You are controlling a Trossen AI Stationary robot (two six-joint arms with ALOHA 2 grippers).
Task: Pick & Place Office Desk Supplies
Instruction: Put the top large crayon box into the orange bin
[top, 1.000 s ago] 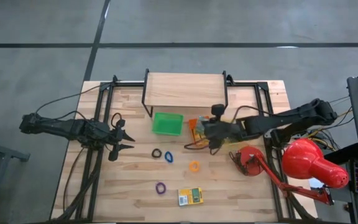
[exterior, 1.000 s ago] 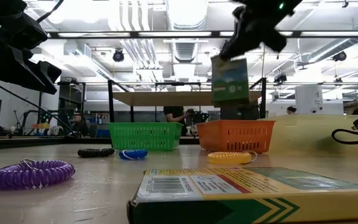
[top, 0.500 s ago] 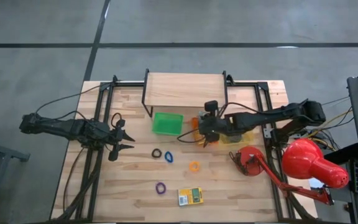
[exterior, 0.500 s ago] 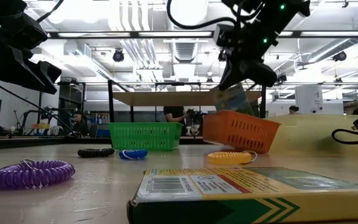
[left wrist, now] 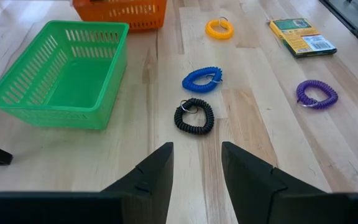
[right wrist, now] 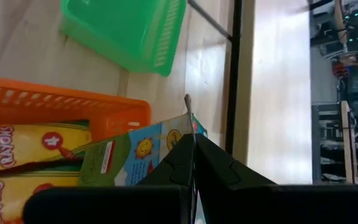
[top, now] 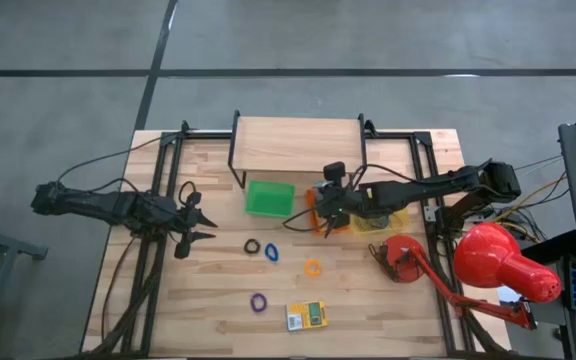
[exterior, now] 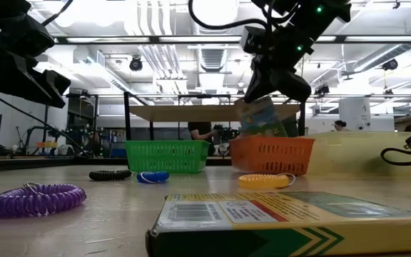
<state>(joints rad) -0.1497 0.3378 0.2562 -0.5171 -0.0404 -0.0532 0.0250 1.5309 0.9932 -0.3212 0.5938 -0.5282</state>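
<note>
From above, we see the right gripper [top: 330, 206] over the orange tray [top: 313, 199], well nearer to it than the left gripper [top: 200, 223], which waits at the surface's [top: 368, 300] left side. The box it carries is hidden under the arm here. Loose supplies lie in front: a black band [top: 252, 246], a blue band [top: 271, 252], an orange band [top: 312, 267], a purple band [top: 258, 301] and a yellow-green box [top: 306, 316].

At surface height, the carried box [exterior: 262, 118] hangs tilted from the right gripper, its lower end dipping behind the tray's near wall; we judge release needs only a short drop. Whether it touches the tray floor we cannot tell.

Through the left wrist camera, the left gripper's fingers [left wrist: 151, 177] are spread with nothing between them, facing the black and blue bands, with the green tray [left wrist: 55, 106] off to one side.

Through the right wrist camera, the right gripper's fingers are pressed together on the box's edge, beside yellow boxes [right wrist: 23, 146] already in the tray. The grip point itself is mostly covered by the fingers.
</note>
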